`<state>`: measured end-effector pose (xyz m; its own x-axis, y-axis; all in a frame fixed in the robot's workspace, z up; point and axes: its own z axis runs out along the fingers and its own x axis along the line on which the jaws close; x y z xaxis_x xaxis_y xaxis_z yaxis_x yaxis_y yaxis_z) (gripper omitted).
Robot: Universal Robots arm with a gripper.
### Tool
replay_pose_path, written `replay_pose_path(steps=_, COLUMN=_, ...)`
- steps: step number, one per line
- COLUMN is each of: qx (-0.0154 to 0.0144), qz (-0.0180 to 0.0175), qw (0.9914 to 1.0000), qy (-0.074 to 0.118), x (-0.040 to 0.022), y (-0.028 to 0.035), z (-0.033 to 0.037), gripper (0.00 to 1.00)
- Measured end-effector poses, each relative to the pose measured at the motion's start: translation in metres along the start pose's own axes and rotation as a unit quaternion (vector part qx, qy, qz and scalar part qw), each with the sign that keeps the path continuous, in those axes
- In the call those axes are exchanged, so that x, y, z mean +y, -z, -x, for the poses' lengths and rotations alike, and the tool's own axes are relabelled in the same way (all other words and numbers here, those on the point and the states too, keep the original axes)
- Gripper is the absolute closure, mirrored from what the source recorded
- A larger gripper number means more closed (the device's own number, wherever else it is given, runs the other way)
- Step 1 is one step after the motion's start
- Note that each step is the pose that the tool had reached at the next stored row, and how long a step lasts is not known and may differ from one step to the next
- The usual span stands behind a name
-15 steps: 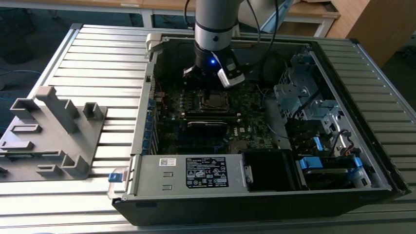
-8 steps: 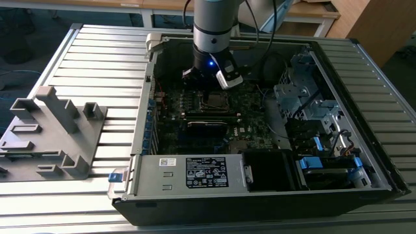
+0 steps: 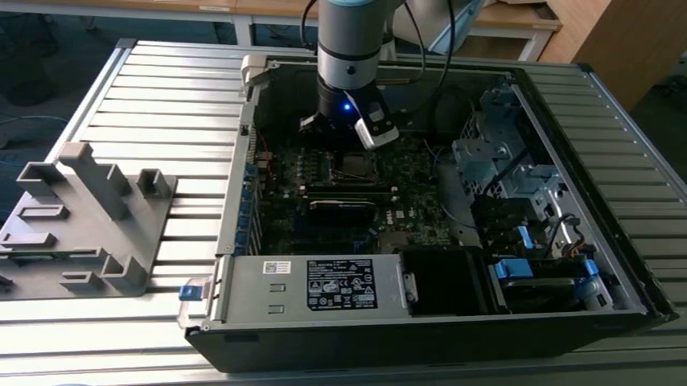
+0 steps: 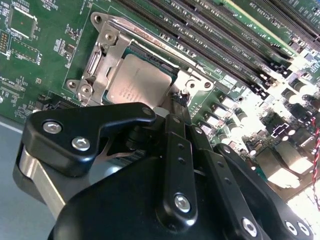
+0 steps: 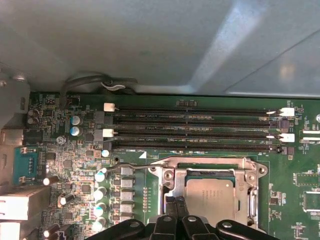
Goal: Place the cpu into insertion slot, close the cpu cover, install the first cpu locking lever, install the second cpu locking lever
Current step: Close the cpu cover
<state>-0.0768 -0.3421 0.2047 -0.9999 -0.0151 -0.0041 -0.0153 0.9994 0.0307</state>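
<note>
The cpu, a flat square chip with a dull metal top, lies in the insertion slot on the green board. The cpu cover, a silver frame, lies down flat around the chip. My gripper is shut, its two black fingers pressed together, with the tips at the edge of the cover beside a corner screw. I see nothing held between them. In the exterior view the arm stands upright over the socket inside the open computer case.
Long black memory slots run beside the socket. Upright capacitors stand close to it. The case holds a power supply and drive bays. A grey fixture sits on the slatted table at the exterior view's left.
</note>
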Motion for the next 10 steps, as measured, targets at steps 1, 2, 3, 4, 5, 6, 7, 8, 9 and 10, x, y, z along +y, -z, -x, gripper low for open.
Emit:
replay_pose_path(steps=1, qx=0.0000, qz=0.0000, qw=1.00000, qy=0.000, x=0.0000, y=0.0000, z=0.0000, gripper=0.89)
replay_pose_path(steps=2, qx=-0.0001, qz=0.0001, qw=1.00000, qy=0.000, x=0.0000, y=-0.0002, z=-0.0002, gripper=0.89)
replay_pose_path(steps=3, qx=-0.0003, qz=0.0003, qw=1.00000, qy=0.000, x=0.0001, y=-0.0008, z=-0.0005, gripper=0.89)
replay_pose_path(steps=4, qx=-0.0004, qz=0.0003, qw=1.00000, qy=0.000, x=0.0001, y=-0.0017, z=-0.0008, gripper=0.89)
replay_pose_path(steps=5, qx=-0.0003, qz=0.0001, qw=1.00000, qy=0.000, x=0.0000, y=-0.0024, z=-0.0010, gripper=0.89)
replay_pose_path(steps=6, qx=-0.0003, qz=0.0001, qw=1.00000, qy=0.000, x=-0.0001, y=-0.0028, z=-0.0011, gripper=0.89)
replay_pose_path(steps=7, qx=-0.0003, qz=0.0000, qw=1.00000, qy=0.000, x=-0.0001, y=-0.0028, z=-0.0011, gripper=0.89)
replay_pose_path(steps=8, qx=-0.0003, qz=0.0000, qw=1.00000, qy=0.000, x=-0.0001, y=-0.0028, z=-0.0012, gripper=0.89)
replay_pose_path(steps=9, qx=-0.0003, qz=0.0000, qw=1.00000, qy=0.000, x=-0.0001, y=-0.0028, z=-0.0012, gripper=0.89)
replay_pose_path(steps=10, qx=-0.0003, qz=0.0000, qw=1.00000, qy=0.000, x=0.0000, y=-0.0029, z=-0.0011, gripper=0.89)
